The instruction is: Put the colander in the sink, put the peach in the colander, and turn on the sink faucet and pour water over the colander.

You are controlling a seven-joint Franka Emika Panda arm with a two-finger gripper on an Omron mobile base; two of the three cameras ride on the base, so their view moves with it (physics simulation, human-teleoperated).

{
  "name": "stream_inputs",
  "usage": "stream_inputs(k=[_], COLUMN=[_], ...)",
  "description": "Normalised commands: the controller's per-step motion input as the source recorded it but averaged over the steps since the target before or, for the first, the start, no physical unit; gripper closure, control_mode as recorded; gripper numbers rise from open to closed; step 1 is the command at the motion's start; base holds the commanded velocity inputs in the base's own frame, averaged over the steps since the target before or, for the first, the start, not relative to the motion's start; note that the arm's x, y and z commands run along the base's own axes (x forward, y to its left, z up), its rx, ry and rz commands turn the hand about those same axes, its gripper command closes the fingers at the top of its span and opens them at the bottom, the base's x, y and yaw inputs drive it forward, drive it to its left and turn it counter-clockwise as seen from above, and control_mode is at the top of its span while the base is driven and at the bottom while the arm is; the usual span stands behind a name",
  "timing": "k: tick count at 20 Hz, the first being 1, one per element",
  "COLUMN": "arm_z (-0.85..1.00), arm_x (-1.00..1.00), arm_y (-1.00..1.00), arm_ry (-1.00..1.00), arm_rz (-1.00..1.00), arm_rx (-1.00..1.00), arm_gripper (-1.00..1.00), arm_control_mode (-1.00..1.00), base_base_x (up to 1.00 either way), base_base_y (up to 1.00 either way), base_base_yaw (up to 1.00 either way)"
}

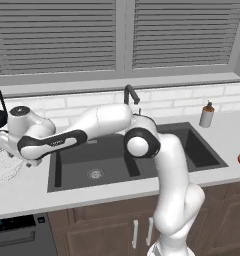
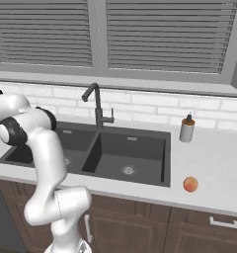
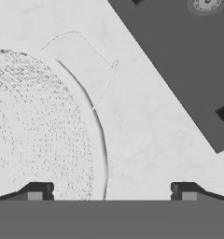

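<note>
Pincer wide open and empty above the colander rim, beside the sink

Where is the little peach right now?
The peach sits on the white counter right of the sink, near the front edge, in front of the soap bottle.

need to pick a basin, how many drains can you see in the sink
2: left basin drain, right basin drain. The sink has one per basin; the arm partly hides the left in the right base view.

The pale counter carries the colander, peach and soap bottle.
</note>
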Motion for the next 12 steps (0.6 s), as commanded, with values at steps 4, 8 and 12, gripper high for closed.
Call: stream_inputs(k=[4,8,12], arm_z=[-0.35,-0.23,-0.21], arm_x=[0.32,0.41,0.38], arm_y=[0.0,0.03,0.05], arm_ry=[0.08,0.04,0.03], arm_rz=[0.0,0.0,0.0], arm_rx=[0.0,0.0,0.0], arm_gripper=[-1.0,-1.0,-1.0], arm_control_mode=[-1.0,-1.0,-1.0], base_base_x=[0.0,0.0,0.0], base_base_y=[0.0,0.0,0.0], base_base_yaw=[0.0,0.0,0.0])
